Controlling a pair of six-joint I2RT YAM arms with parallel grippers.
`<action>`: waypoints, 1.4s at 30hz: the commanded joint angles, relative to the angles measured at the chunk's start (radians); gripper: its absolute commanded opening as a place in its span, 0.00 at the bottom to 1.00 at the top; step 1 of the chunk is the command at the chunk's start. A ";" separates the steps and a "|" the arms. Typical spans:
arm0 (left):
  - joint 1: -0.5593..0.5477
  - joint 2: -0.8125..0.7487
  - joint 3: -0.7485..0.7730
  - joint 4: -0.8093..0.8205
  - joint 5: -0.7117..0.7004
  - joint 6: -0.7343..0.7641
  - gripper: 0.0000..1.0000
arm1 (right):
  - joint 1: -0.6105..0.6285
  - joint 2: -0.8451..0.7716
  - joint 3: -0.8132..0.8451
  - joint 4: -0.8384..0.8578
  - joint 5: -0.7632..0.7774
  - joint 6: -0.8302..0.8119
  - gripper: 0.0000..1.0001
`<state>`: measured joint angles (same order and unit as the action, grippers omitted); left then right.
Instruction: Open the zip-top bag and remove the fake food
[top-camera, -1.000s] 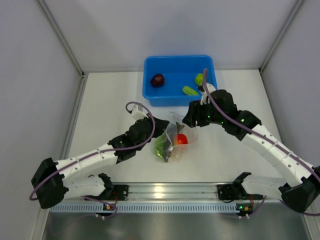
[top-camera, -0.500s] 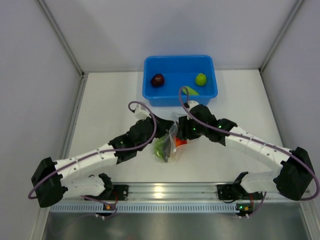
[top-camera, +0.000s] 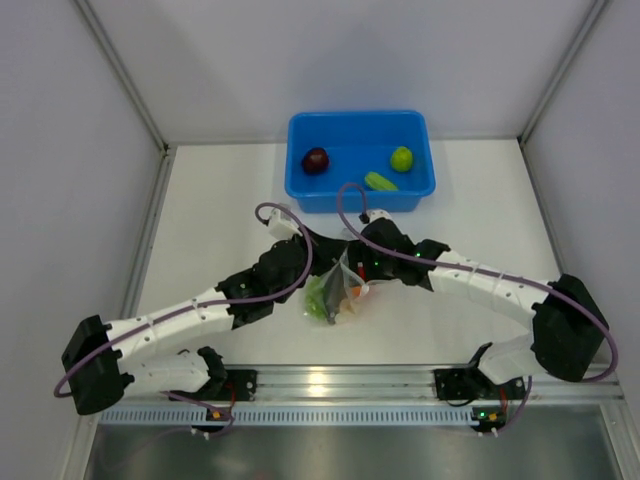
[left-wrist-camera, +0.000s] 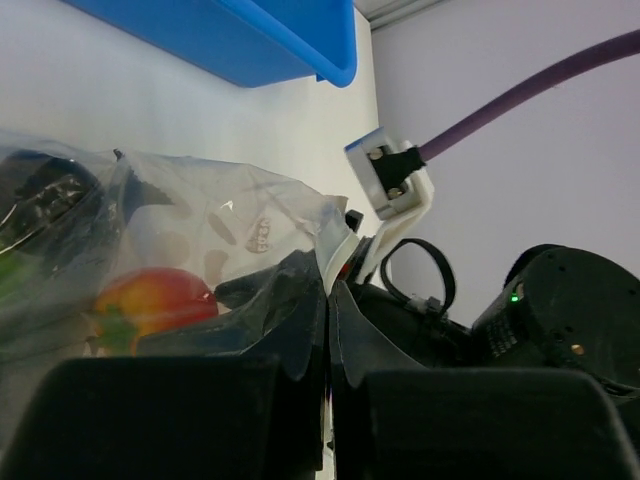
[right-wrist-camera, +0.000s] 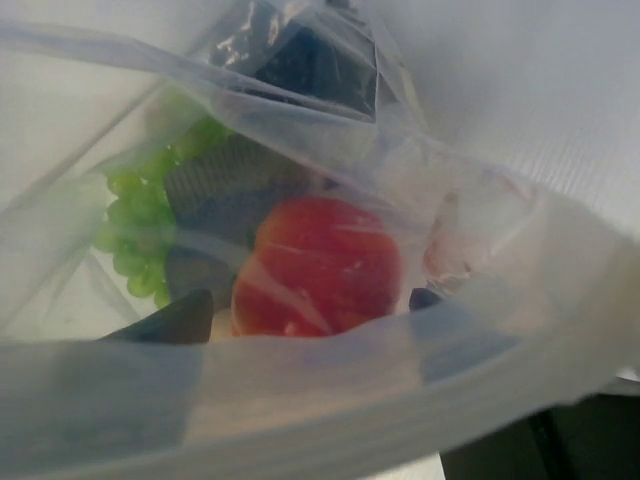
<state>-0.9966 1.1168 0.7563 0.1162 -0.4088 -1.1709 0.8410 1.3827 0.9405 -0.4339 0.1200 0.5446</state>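
Note:
The clear zip-top bag (top-camera: 338, 292) lies in front of the blue bin. My left gripper (top-camera: 325, 262) is shut on the bag's upper edge, and a strip of film shows between its fingers (left-wrist-camera: 300, 330). My right gripper (top-camera: 358, 274) is open inside the bag's mouth, with its fingertips (right-wrist-camera: 172, 316) either side of the red tomato (right-wrist-camera: 320, 265) and not touching it. Green grapes (right-wrist-camera: 140, 225) lie to the tomato's left. The tomato (left-wrist-camera: 150, 300) also shows through the film in the left wrist view. A dark shape behind the tomato is unclear.
The blue bin (top-camera: 300, 190) stands at the back and holds a dark maroon ball (top-camera: 315, 160), a lime ball (top-camera: 401, 158) and a green pod (top-camera: 380, 181). White walls close in both sides. The two arms meet close together over the bag.
My right gripper has moved from above the bag down into the bag's mouth. My left gripper has stayed shut on the bag's edge.

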 joint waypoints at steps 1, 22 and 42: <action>-0.010 -0.018 0.026 0.077 0.016 0.000 0.00 | 0.058 0.027 -0.009 0.043 0.010 -0.015 0.82; -0.011 -0.035 -0.026 0.077 -0.013 0.002 0.00 | 0.084 -0.011 -0.019 0.031 0.079 -0.005 0.61; -0.010 -0.063 -0.110 0.076 -0.078 -0.004 0.00 | 0.020 -0.244 0.260 -0.204 0.178 -0.146 0.60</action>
<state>-1.0080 1.0882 0.6609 0.1539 -0.4606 -1.1755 0.8921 1.1587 1.1252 -0.5827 0.2428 0.4538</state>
